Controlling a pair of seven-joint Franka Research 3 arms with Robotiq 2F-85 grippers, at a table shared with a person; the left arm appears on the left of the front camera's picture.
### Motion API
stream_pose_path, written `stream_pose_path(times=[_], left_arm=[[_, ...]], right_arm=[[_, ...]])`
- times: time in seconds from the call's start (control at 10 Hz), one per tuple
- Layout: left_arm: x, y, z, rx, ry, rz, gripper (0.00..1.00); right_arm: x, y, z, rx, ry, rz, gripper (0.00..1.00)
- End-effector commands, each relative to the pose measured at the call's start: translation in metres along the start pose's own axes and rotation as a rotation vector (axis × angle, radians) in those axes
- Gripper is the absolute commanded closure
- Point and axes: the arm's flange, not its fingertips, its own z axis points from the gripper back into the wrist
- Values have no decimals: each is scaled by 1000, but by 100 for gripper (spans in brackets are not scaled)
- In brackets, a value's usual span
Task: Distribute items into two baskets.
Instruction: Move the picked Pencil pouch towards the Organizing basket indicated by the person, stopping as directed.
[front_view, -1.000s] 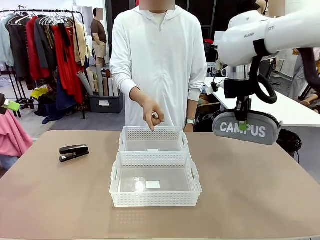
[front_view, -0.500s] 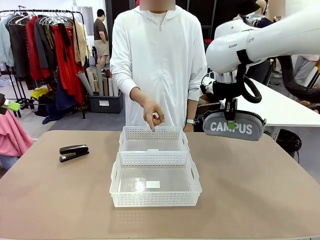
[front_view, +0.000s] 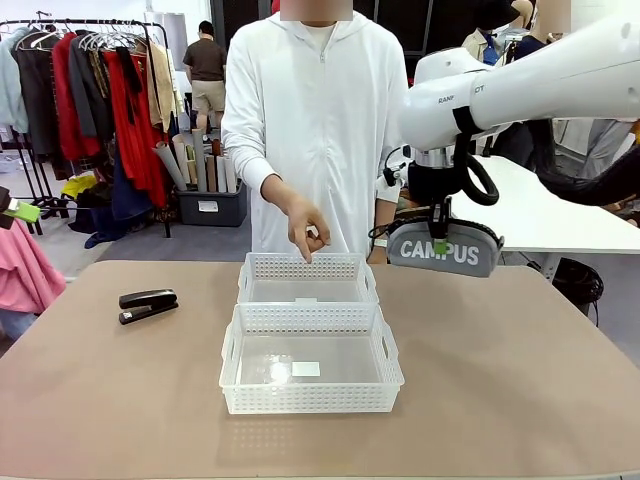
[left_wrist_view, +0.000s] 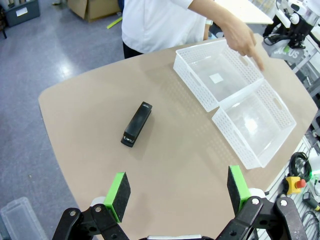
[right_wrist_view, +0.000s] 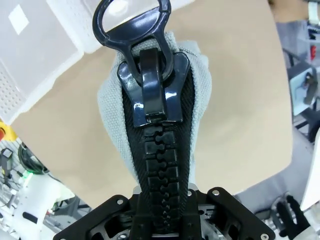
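So, I'm mid-carry with the first item. My right gripper (front_view: 440, 246) is clamped on the top seam of the grey CAMPUS pouch (front_view: 470, 256), pinching along the black zipper. The pouch hangs level in the air above the far right part of the table (front_view: 520, 390), just to the right of the far basket (front_view: 300, 266), touching nothing below. The person's hand (front_view: 308, 232) hovers over that basket with fingers pointing down, which I read as the spot they want. The near basket (front_view: 310, 400) sits right against the far one, and both look bare inside apart from small white labels. My left gripper (left_wrist_view: 177, 192) hangs high over the table's left end, jaws spread wide with nothing between them. The black stapler (left_wrist_view: 137, 124) lies flat on the table ahead of it, well apart from the baskets.

Next, as I judge it, I carry the pouch sideways over the far basket, line it up with the basket's long side, mind the person's hand, lower it inside the walls and let go. The stapler then looks like a job for the left arm and the near basket
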Motion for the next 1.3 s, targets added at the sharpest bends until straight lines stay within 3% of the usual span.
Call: stream_pose_path(times=[0.0,0.7,0.8,1.0,1.2], left_arm=[[1,1,-1,-9,-16,-1,0],[1,1,-1,-9,-16,-1,0],[1,1,-1,-9,-16,-1,0],[1,1,-1,-9,-16,-1,0],[1,1,-1,-9,-16,-1,0]], right_arm=[[12,-6,2,26,-60,22,100],[59,-3,-17,61,-133,28,100],[58,-3,-15,82,-81,41,100],[-36,22,16,92,18,35,100],[-105,53,23,115,15,20,100]])
